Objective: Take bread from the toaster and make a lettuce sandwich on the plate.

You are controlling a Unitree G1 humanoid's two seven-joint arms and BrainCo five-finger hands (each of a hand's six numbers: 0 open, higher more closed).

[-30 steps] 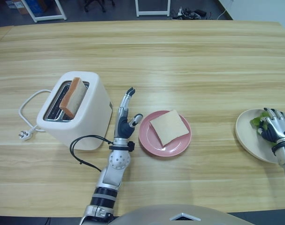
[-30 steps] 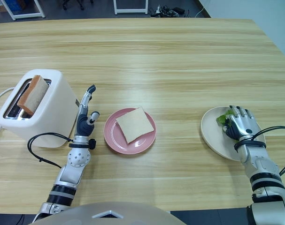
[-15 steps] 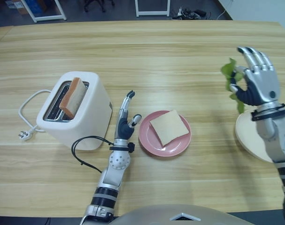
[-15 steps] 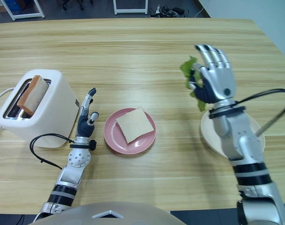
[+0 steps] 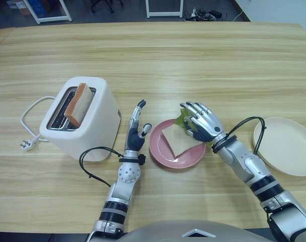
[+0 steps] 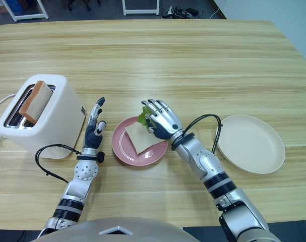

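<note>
The table (image 5: 193, 60) is seen to be of pale wood, long-grained, with a smooth, faintly satin finish. Toward its left edge, the toaster (image 5: 101, 121) is cased in smooth, matt cream plastic, and the slice (image 5: 78, 103) in its slot is shown with a rough, browned crust. The bread (image 5: 180, 141) is pale and matt on a smooth, lightly glossy pink plate (image 5: 160, 151). The lettuce (image 6: 142, 116) is crinkled. The right hand (image 5: 202, 122) is clad in polished silvery shells. A smooth, matt cream plate (image 5: 289, 146) is seen near the right edge.
</note>
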